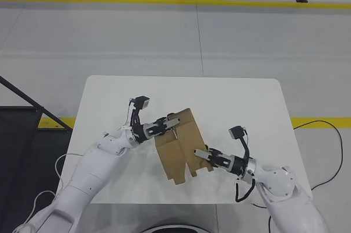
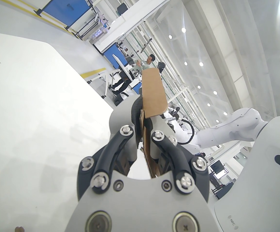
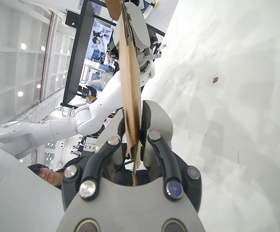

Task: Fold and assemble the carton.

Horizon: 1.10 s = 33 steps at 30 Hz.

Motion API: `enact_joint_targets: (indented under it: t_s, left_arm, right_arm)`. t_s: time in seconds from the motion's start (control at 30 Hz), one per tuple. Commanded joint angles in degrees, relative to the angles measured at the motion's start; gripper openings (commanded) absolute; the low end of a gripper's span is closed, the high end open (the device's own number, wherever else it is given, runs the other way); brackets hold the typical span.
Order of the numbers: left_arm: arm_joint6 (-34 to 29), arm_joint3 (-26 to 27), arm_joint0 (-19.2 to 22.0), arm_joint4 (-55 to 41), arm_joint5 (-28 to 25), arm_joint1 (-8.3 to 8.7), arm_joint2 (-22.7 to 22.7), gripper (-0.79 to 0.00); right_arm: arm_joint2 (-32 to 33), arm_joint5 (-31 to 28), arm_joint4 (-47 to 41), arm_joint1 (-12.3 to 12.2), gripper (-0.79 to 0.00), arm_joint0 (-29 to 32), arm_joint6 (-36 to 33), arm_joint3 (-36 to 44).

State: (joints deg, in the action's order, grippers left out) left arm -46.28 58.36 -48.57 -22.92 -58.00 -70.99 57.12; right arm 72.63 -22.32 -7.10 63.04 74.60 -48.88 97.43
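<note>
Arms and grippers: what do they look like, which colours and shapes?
The left arm and right arm have glossy white rounded shells. The left gripper and right gripper have silver bases, black curved links with silver bolts, grey fingers.

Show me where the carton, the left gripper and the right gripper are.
carton (image 1: 178,147): top view, middle of its brown panel.
left gripper (image 1: 172,123): top view, midway between the tips of its jaws, at the carton's edge.
right gripper (image 1: 199,153): top view, midway between the tips of its jaws, at the carton's opposite edge.
</note>
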Motion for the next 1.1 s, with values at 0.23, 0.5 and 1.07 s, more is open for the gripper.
enact_joint_targets:
  t_s: [0.23,0.5,1.07]
  left_arm:
    - [0.00,0.74,-0.55,0.18,0.00,-0.02,0.74,-0.785]
    - [0.00,1.25,-1.08,-0.09,0.00,-0.24,1.26,-0.785]
    - [2.14,1.19,-2.16,-0.50,0.00,-1.20,3.70,-0.785]
  right_arm:
    - [3.54,-5.62,-1.18,-0.59,0.000,3.48,2.22,2.04]
    - [9.00,-8.58,8.26,-1.32,0.000,9.69,8.83,7.93]
    - [11.09,-6.70,10.19,-1.90,0.000,21.43,11.54,16.74]
